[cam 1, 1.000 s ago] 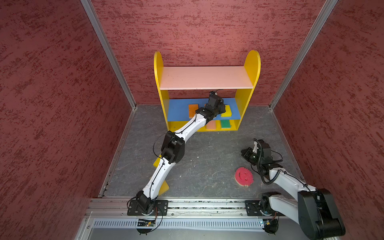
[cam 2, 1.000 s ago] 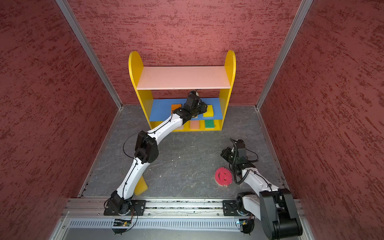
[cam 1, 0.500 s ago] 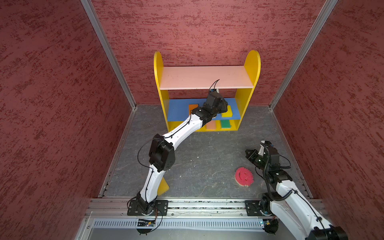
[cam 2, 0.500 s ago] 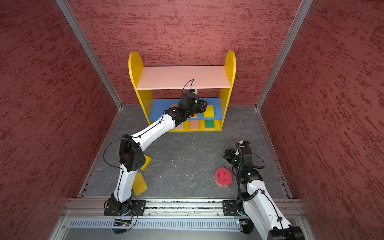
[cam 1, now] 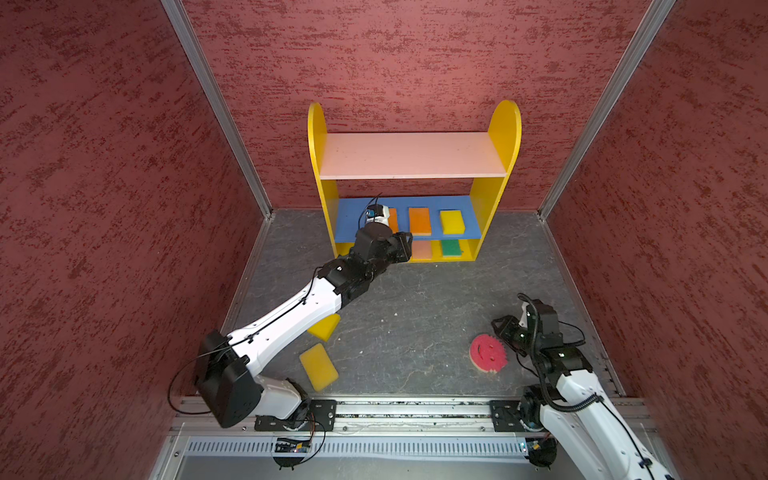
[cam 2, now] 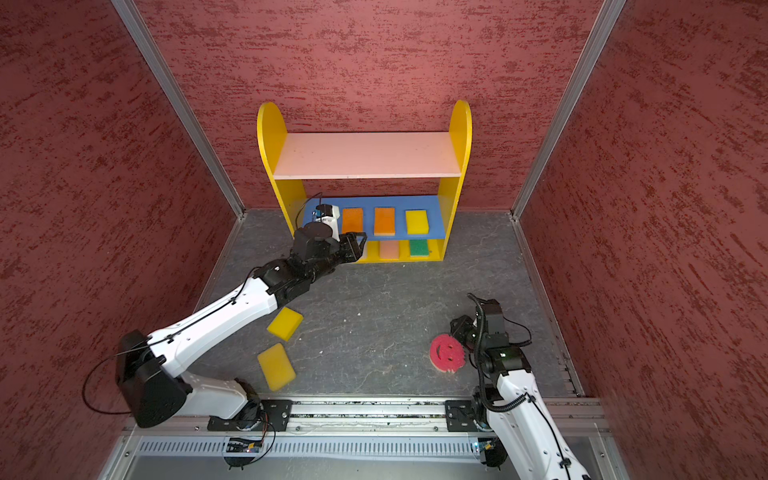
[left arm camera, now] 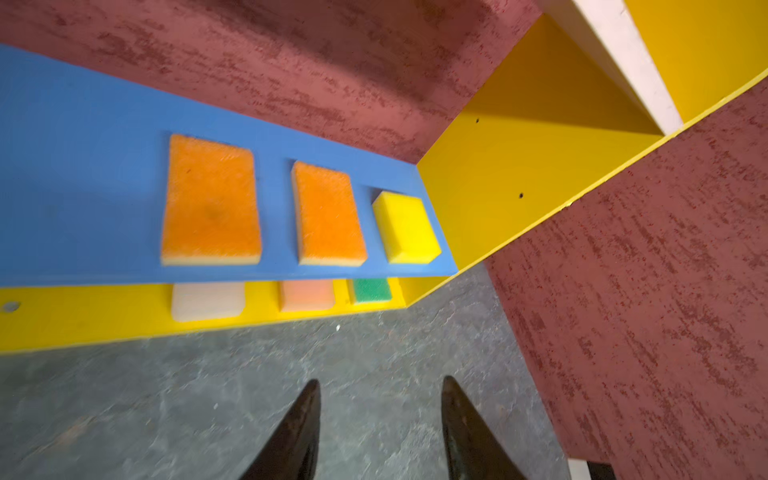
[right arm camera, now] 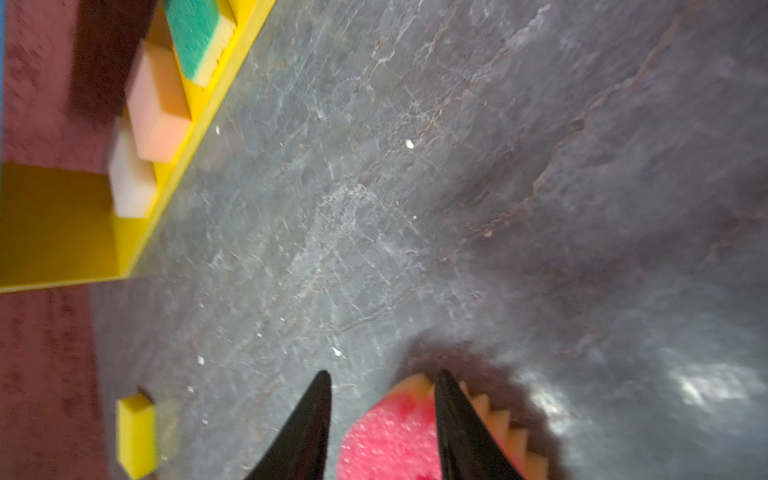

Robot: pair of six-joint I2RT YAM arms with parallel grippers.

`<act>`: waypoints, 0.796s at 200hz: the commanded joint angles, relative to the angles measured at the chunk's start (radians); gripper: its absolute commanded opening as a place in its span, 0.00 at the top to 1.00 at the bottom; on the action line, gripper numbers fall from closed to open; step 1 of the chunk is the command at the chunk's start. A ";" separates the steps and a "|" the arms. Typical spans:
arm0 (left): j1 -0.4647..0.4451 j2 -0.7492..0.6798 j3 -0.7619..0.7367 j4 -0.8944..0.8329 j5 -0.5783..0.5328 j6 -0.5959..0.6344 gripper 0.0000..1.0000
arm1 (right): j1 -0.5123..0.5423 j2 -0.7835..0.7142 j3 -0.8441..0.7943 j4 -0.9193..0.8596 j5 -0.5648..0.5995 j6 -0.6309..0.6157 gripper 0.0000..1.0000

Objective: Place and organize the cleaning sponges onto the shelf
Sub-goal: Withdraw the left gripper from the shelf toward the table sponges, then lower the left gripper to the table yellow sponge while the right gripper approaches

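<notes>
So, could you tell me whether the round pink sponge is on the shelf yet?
Not yet: the round pink sponge lies on the grey floor, well apart from the shelf, by the right gripper.

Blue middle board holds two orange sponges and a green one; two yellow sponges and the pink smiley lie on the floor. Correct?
One slip: the third sponge on the blue middle board is a yellow sponge, not green, as the left wrist view shows. The green sponge lies on the bottom board. The rest stands.

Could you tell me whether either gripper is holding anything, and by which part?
Nothing is held: the left gripper is open and empty, the right gripper open by the pink sponge.
</notes>
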 commanded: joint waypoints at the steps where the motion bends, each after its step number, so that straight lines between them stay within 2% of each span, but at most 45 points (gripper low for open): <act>1: -0.004 -0.095 -0.107 -0.042 -0.043 -0.042 0.51 | -0.001 0.014 0.035 -0.093 0.053 0.007 0.47; 43: 0.014 -0.228 -0.248 -0.125 -0.043 -0.086 0.47 | 0.037 0.101 0.013 -0.097 0.048 0.042 0.42; 87: 0.068 -0.302 -0.328 -0.147 0.007 -0.114 0.45 | 0.166 0.110 -0.010 -0.071 0.071 0.143 0.43; 105: 0.080 -0.300 -0.348 -0.142 0.037 -0.122 0.45 | 0.232 0.149 -0.001 -0.003 0.076 0.205 0.44; 134: 0.088 -0.284 -0.357 -0.149 0.059 -0.127 0.44 | 0.407 0.340 0.077 0.187 0.143 0.295 0.44; 159: 0.113 -0.315 -0.367 -0.196 0.049 -0.139 0.40 | 0.491 0.560 0.237 0.296 0.184 0.247 0.41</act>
